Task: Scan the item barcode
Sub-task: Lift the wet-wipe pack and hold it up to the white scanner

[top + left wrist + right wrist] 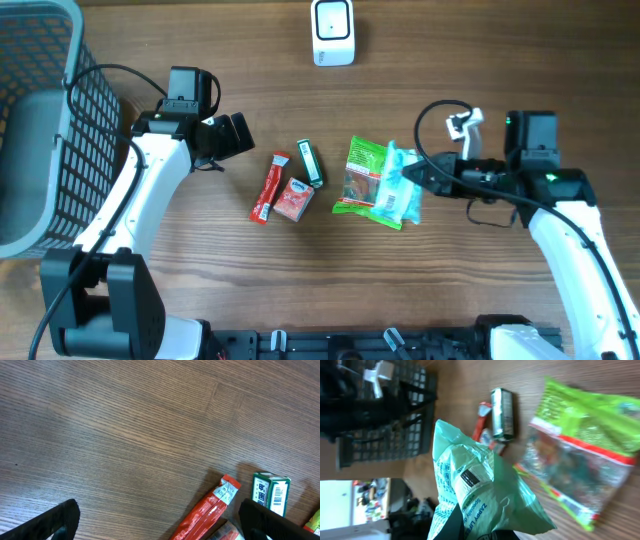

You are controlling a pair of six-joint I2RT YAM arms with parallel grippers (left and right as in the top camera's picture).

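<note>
Pinching a thin, crinkly wrapper by one edge is the weak point: the right gripper (408, 178) is pressed together on the mint-green packet (402, 195). The packet sits at the right end of the row of goods, clear of the green snack bag (362, 177), and in the right wrist view it appears raised off the wood. The film looks slick, so a fast swing toward the scanner (333, 32), which stands well apart at the far edge of the table (480, 80), could let it slide out of the jaws. A dark printed patch (468, 478) on the packet, probably the barcode though too blurred to be sure, faces back toward the wrist. Unless the wrist turns it to the scanner, or if the crumpled film folds across it, the read would likely fail. Lifting would not drag the snack bag along, as the packet is already clear of it. The left gripper (240, 135) is spread wide and holds nothing, hovering just beside the red stick sachet (268, 187) and the green box (311, 163). It is only a hazard if both arms head for the scanner together. The one container is the mesh basket (90, 90) at the table's left. No goods show in the part of it in view, and the rest is cut off.
</note>
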